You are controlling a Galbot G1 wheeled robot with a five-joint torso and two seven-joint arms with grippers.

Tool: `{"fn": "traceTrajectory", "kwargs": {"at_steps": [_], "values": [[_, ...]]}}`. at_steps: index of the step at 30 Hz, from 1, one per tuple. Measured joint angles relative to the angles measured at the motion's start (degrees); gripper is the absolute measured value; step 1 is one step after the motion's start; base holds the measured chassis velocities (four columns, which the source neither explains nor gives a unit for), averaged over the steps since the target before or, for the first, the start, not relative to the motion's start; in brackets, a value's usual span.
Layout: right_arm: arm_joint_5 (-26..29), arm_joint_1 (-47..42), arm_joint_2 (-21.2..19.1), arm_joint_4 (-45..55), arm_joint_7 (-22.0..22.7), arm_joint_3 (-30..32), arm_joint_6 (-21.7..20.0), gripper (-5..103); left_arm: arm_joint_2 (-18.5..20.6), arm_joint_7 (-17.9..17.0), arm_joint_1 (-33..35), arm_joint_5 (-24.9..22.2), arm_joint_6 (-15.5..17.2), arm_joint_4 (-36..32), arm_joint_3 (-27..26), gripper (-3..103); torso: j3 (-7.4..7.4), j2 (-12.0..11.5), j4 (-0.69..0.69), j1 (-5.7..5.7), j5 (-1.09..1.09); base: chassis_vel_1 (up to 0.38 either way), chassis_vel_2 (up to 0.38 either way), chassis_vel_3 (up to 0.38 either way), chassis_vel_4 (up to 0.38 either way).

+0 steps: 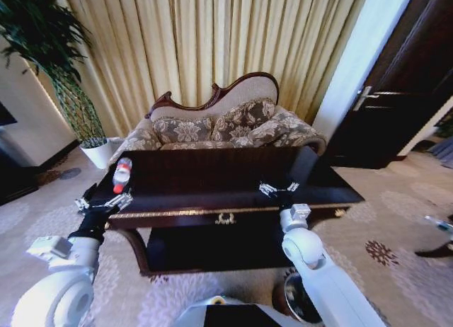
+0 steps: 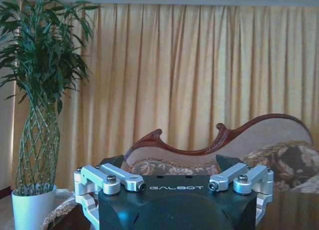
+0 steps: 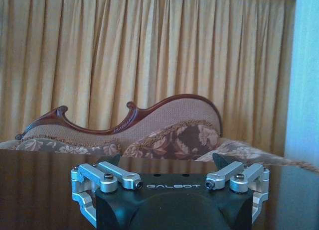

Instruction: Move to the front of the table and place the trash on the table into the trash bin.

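Curtains (image 1: 212,44) in gold hang behind a floral sofa (image 1: 219,125). Before it stands the dark glossy table (image 1: 233,178), gold emblem (image 1: 225,219) on its drawer. Both grippers, left (image 1: 106,201) and right (image 1: 277,189), spread open at its front edge; each wrist reads "GALBOT". The red-capped bottle (image 1: 122,175) lies near the left gripper.

The trash bin (image 1: 301,302) sits mostly hidden behind the right arm (cut off below).

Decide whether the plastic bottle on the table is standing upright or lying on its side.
Lying on its side. In the head view the bottle rests lengthwise on the table near its left end, beyond the left gripper.
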Motion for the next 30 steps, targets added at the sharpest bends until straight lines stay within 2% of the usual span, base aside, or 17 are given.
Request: {"fn": "traceTrajectory", "kwargs": {"at_steps": [15, 18, 20, 21, 22, 25, 26, 27, 29, 30], "values": [[-0.60, 0.03, 0.60, -1.10, -0.12, -1.21, 0.04, 100, -0.10, -0.27, 0.07, -0.51, 0.02, 0.60, -0.73, 100, -0.04, 0.07, -0.02, -0.12, 0.00, -0.005, 0.008, 0.012, 0.002], [-0.39, 0.26, 0.50, -1.12, -0.09, -1.40, -0.05, 100, 0.49, -0.60, -0.35, -1.26, 1.51, 0.72, -0.82, 100, -0.02, 0.03, -0.02, -0.05, -0.02, 0.000, 0.000, 0.000, 0.000], [-0.10, 0.49, 0.29, -1.11, 0.03, -1.52, -0.14, 100, 2.18, -1.20, -0.86, -2.26, 4.82, 0.70, -1.14, 100, -0.01, 0.01, -0.02, -0.02, -0.02, 0.000, 0.000, 0.000, 0.000], [-0.10, 0.49, 0.29, -1.11, 0.03, -1.52, -0.14, 100, 2.18, -1.20, -0.86, -2.26, 4.82, 0.70, -1.14, 100, -0.01, 0.01, -0.02, -0.02, -0.02, 0.000, 0.000, 0.000, 0.000], [0.10, 0.51, 0.09, -1.03, 0.17, -1.54, -0.16, 100, 3.91, -2.00, -1.25, -3.30, 7.61, 0.70, -1.89, 100, -0.01, 0.01, -0.01, -0.02, -0.02, 0.000, 0.000, 0.000, 0.000], [0.50, -0.05, -0.33, -0.58, 0.49, -1.32, -0.20, 100, 7.98, -3.87, -2.45, -6.16, 11.33, 1.57, -4.48, 100, -0.02, 0.03, -0.02, -0.05, -0.01, 0.000, 0.000, 0.000, 0.000], [0.50, -0.05, -0.33, -0.58, 0.49, -1.32, -0.20, 100, 7.98, -3.87, -2.45, -6.16, 11.33, 1.57, -4.48, 100, -0.02, 0.03, -0.02, -0.05, -0.01, 0.000, 0.000, 0.000, 0.000], [0.52, -0.50, -0.44, -0.50, 0.53, -0.93, -0.20, 100, 10.16, -4.22, -3.40, -7.71, 12.50, 3.20, -6.18, 100, -0.03, 0.04, -0.03, -0.06, 0.00, 0.000, 0.000, 0.000, 0.000], [0.52, -0.60, -0.45, -0.50, 0.55, -0.83, -0.20, 100, 10.77, -4.27, -3.75, -8.07, 12.68, 3.88, -6.55, 100, -0.03, 0.04, -0.03, -0.06, 0.00, 0.000, 0.000, 0.000, 0.000], [0.50, -0.75, -0.46, -0.55, 0.73, -0.62, -0.20, 100, 12.35, -4.54, -4.84, -9.63, 13.02, 6.08, -6.92, 100, -0.03, 0.03, -0.03, -0.06, -0.01, 0.000, 0.000, 0.000, 0.000]]}}
